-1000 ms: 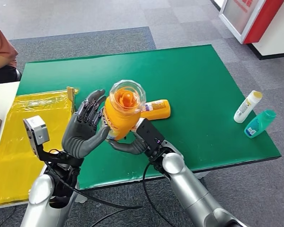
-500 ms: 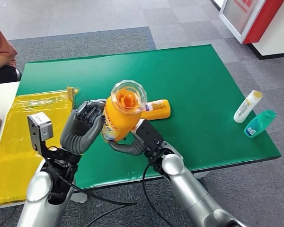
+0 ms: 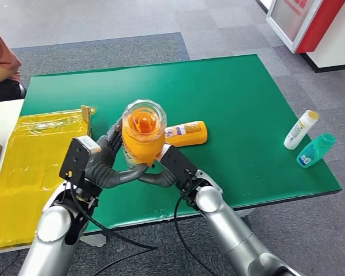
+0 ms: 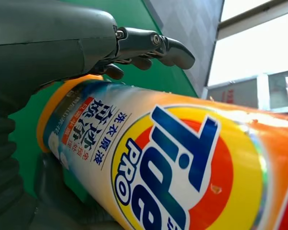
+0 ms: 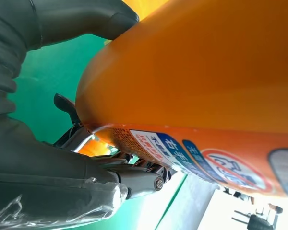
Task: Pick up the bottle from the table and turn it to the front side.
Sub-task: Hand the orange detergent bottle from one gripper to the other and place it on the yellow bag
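Note:
An orange Tide detergent bottle (image 3: 142, 138) with a clear cap is held up above the green table (image 3: 249, 98), cap toward my head camera. My left hand (image 3: 110, 168) reaches around it from the left, fingers stretched out along its body. My right hand (image 3: 167, 170) holds it from below on the right. In the left wrist view the bottle's front label (image 4: 171, 163) faces the camera, with my left hand's fingers stretched out past its edge. In the right wrist view the bottle's orange side and back label (image 5: 208, 72) lie between the thumb and fingers of my right hand (image 5: 44, 182).
A second orange bottle (image 3: 186, 133) lies on the table just behind the held one. A white bottle (image 3: 301, 129) and a teal bottle (image 3: 316, 149) lie near the right edge. A yellow bag (image 3: 27, 167) covers the left side. A person (image 3: 2, 63) sits at far left.
My left hand has turned and moved in around the bottle from an open pose beside it. The bottle has shifted slightly left and stands more upright. The right hand has hardly moved.

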